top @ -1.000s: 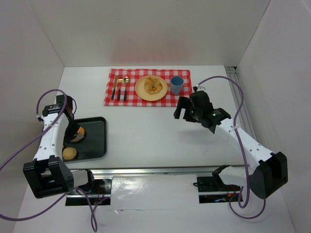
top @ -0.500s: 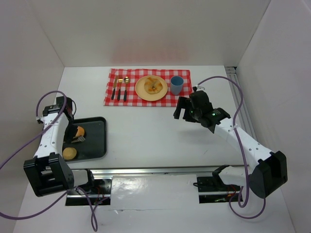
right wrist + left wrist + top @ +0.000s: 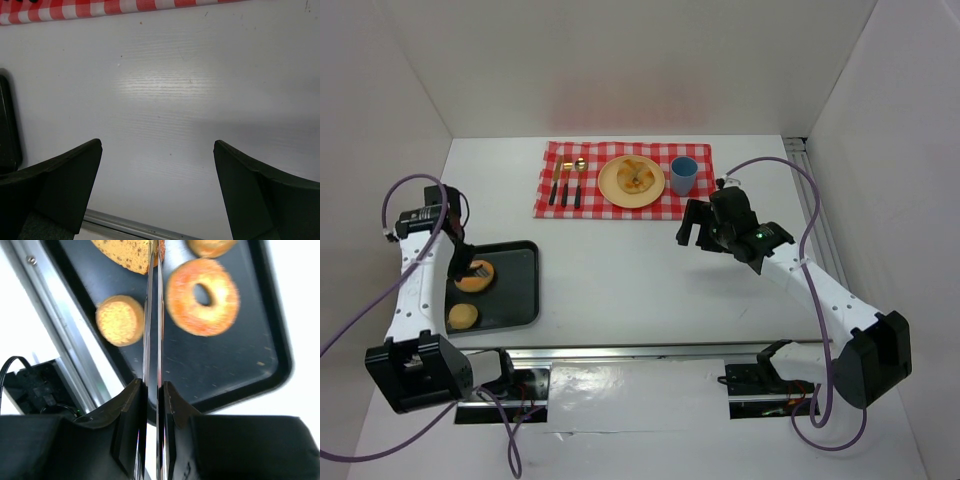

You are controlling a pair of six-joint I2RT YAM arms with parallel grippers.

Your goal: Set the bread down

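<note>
Thin steel tongs in the left tool [image 3: 154, 250] are pressed together, pinching a brown seeded bread slice [image 3: 125, 252] at the top edge of the wrist view (only part of the slice shows). Beneath lies a black tray [image 3: 235, 365], with a ring-shaped bagel [image 3: 202, 296] right of the tongs and a round bun [image 3: 120, 320] left of them. Seen from overhead, the tray sits at the lower left of the desk [image 3: 610, 270]. The right tool [image 3: 156, 150] hangs spread wide over bare desk, right of centre. A red checked cloth [image 3: 595, 205] bearing a yellow plate [image 3: 607, 180] lies at upper centre.
</note>
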